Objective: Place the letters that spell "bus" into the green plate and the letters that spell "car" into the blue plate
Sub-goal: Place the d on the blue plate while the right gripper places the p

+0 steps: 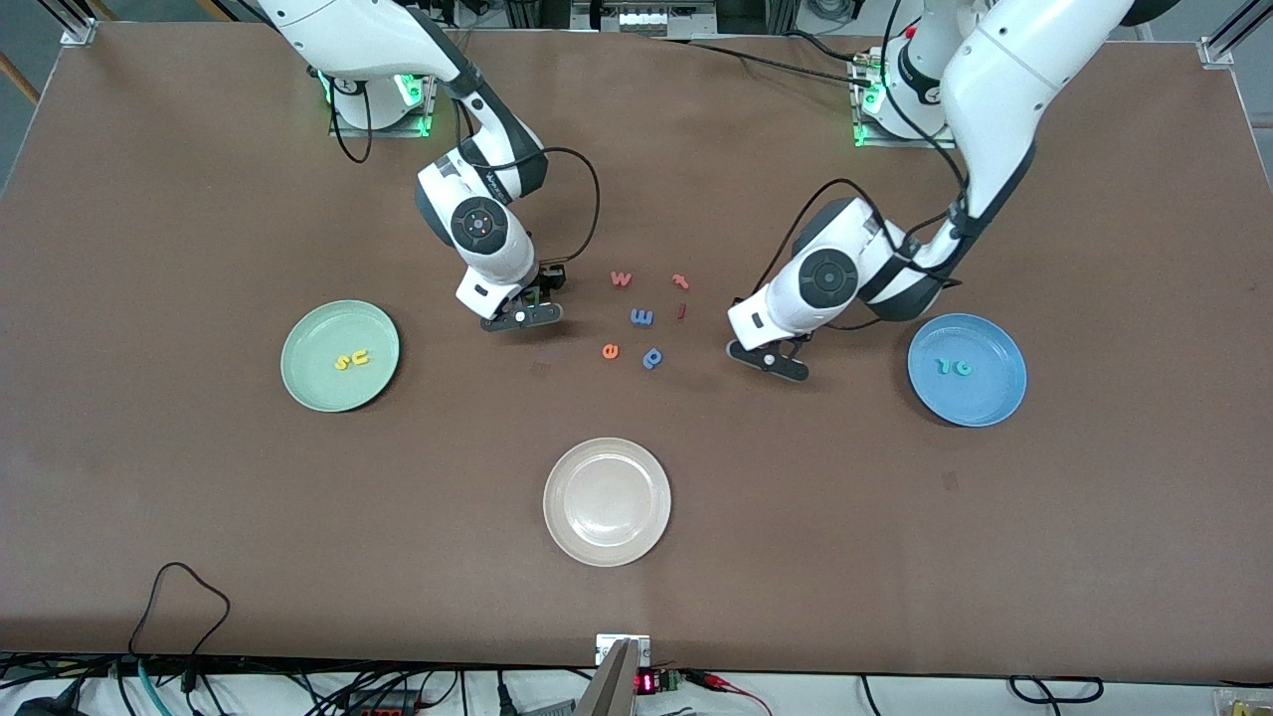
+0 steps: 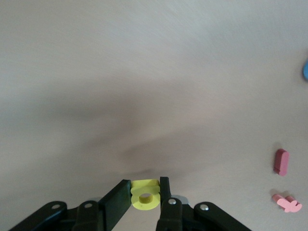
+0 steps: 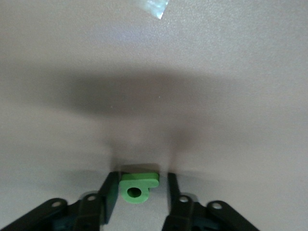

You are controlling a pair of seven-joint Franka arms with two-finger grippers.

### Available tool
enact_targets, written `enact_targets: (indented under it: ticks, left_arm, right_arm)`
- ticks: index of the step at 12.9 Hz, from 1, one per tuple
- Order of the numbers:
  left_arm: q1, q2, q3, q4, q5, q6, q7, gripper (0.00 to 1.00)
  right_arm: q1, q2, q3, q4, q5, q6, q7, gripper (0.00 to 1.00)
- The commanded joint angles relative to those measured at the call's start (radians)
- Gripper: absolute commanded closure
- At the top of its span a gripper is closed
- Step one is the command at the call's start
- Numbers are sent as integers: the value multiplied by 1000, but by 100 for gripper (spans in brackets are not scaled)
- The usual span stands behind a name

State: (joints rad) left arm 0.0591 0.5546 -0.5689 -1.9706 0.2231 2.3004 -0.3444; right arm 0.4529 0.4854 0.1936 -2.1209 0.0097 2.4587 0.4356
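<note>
Down near the middle of the bench point(image 1: 199, 517), the left hand point(image 1: 766, 360) sits low, its two fingers point(image 2: 164, 188) clamped on a small yellow letter a point(image 2: 145, 197). The right hand point(image 1: 521, 318) is low as well. Its fingers point(image 3: 109, 190) stand apart around a green letter b point(image 3: 137, 187), with a slim gap showing on one side, so nothing is gripped.

Between the two hands, at the centre of the front view, lie the loose letters: a red w point(image 1: 621, 278), a red t point(image 1: 680, 281), a blue m point(image 1: 641, 316), a red i point(image 1: 681, 311), an orange e point(image 1: 610, 350) and a blue p point(image 1: 652, 357).

Toward the right arm's end, the green plate point(image 1: 318, 328) holds a yellow u point(image 1: 356, 356) and a yellow s point(image 1: 341, 363). Toward the left arm's end, the blue plate point(image 1: 985, 398) holds a teal c point(image 1: 961, 368) and a teal r point(image 1: 940, 365). Lower in the middle of the frame is a cream plate point(image 1: 607, 502).
</note>
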Motion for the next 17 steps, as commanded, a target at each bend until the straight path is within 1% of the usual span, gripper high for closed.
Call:
enact_targets:
  ticks: [1, 6, 7, 9, 11, 13, 15, 17]
  left_arm:
    - [141, -113, -6, -22, 27, -84, 4, 96]
    - [364, -107, 1, -33, 33, -124, 5, 95]
    - [392, -98, 1, -37, 33, -127, 5, 95]
    - [447, -78, 1, -53, 47, -119, 5, 95]
    - [491, -59, 1, -50, 97, -116, 5, 95]
    - [537, -41, 1, -44, 108, -111, 54, 95]
    - [593, -7, 1, -30, 134, -75, 120, 95]
    - [613, 16, 1, -30, 134, -59, 134, 94]
  right_arm:
    - [15, 2, -3, -16, -7, 17, 18, 65]
    - [7, -4, -3, -13, -7, 19, 11, 81]
    - [-5, -16, -3, -13, -7, 13, 3, 82]
    - [-58, -71, -3, -13, -7, -6, -1, 84]
    - [-127, -132, -3, -10, -7, -52, -23, 85]
    - [-228, -180, -3, -10, -7, -101, -113, 85]
    - [-353, -198, -3, -10, -7, -135, -239, 85]
    - [-454, -197, -3, -8, -7, -135, -293, 85]
